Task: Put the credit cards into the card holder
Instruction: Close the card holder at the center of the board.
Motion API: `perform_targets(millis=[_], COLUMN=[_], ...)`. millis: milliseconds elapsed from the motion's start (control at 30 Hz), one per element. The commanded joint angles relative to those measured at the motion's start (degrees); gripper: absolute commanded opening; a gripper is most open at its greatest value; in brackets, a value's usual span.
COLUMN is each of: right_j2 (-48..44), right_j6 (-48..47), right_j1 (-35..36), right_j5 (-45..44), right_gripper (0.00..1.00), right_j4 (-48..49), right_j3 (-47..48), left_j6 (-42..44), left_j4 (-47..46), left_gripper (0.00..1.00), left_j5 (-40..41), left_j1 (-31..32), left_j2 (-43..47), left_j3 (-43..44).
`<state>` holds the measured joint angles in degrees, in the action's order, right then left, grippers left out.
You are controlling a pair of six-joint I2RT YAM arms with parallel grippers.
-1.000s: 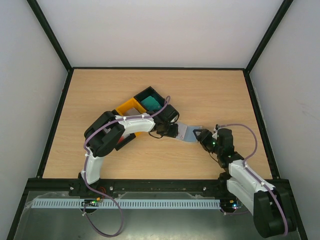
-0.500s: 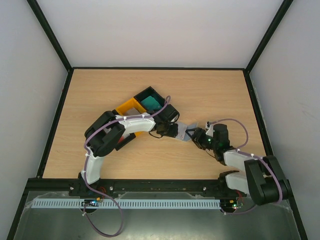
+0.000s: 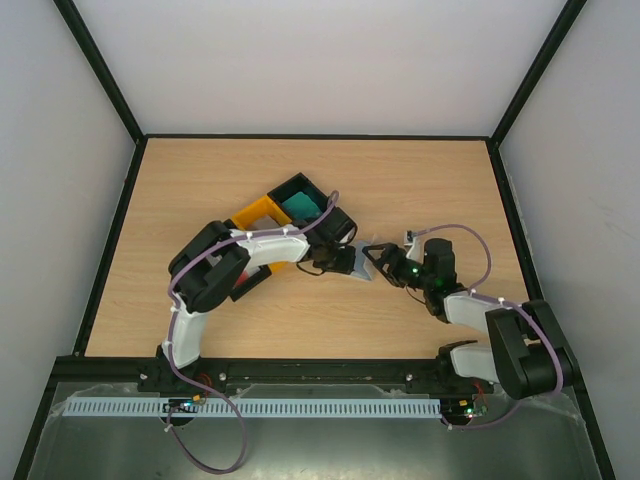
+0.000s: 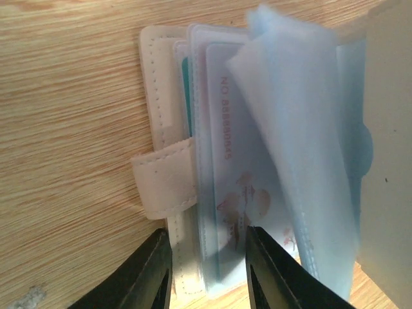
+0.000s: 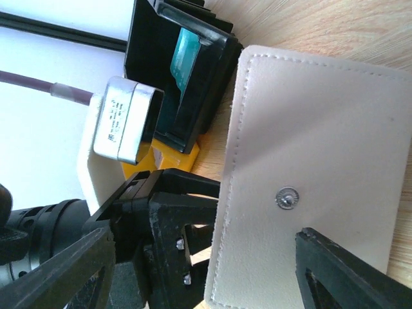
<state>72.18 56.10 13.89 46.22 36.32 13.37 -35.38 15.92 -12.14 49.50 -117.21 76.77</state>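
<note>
**A:** The left gripper point(image 3: 338, 258) and right gripper point(image 3: 384, 265) are meeting at the card holder point(image 3: 362, 256) mid-table, near the black tray point(image 3: 284, 186) holding teal credit cards point(image 3: 301, 207).

**B:** Left wrist: jaws are straddling the holder's strap edge, probably steadying it. Whether they're pinching, I can't tell. One printed card point(image 4: 235, 161) is already sleeved.

**A:** Right wrist: jaws are gaping, gripping nothing, with the beige cover point(image 5: 309, 148) standing between them.

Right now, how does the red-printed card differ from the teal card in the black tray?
The red-printed card is whitish with red lettering; the teal card is plain teal. The red-printed card sits sleeved in the card holder; the teal card lies in the black tray. Both are thin cards.
</note>
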Motion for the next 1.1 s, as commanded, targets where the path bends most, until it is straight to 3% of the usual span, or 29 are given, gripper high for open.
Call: perform_targets(millis=[0,200,567,700,867,1067], right_j2=[1.8,5.7,11.8,14.5,17.2,14.7], right_j6=[-0.4,0.1,1.2,1.8,3.6,6.2], right_j1=[0.8,3.4,8.0,8.2,8.2,8.2], right_j5=[0.4,-0.4,-2.9,-5.8,-8.7,-10.1], right_gripper=[0.72,0.59,0.66,0.66,0.63,0.61], right_j4=[2.7,4.1,5.5,3.2,2.0,3.1], right_j3=[1.3,2.8,6.3,6.9,6.7,5.8], left_j6=[-2.4,-5.0,-8.8,-10.1,-10.2,-9.5], left_j4=[2.5,-2.5,-8.3,-11.1,-13.8,-16.1], left_gripper=[0.33,0.32,0.33,0.42,0.5,0.5], left_j5=[6.1,7.8,10.2,9.5,3.2,-3.2], left_j1=[0.2,-0.6,-0.9,-1.4,-2.0,-2.7], left_j2=[2.4,9.8,18.0,20.4,18.1,11.4], left_j3=[-3.3,-9.7,-16.2,-18.6,-19.0,-17.2])
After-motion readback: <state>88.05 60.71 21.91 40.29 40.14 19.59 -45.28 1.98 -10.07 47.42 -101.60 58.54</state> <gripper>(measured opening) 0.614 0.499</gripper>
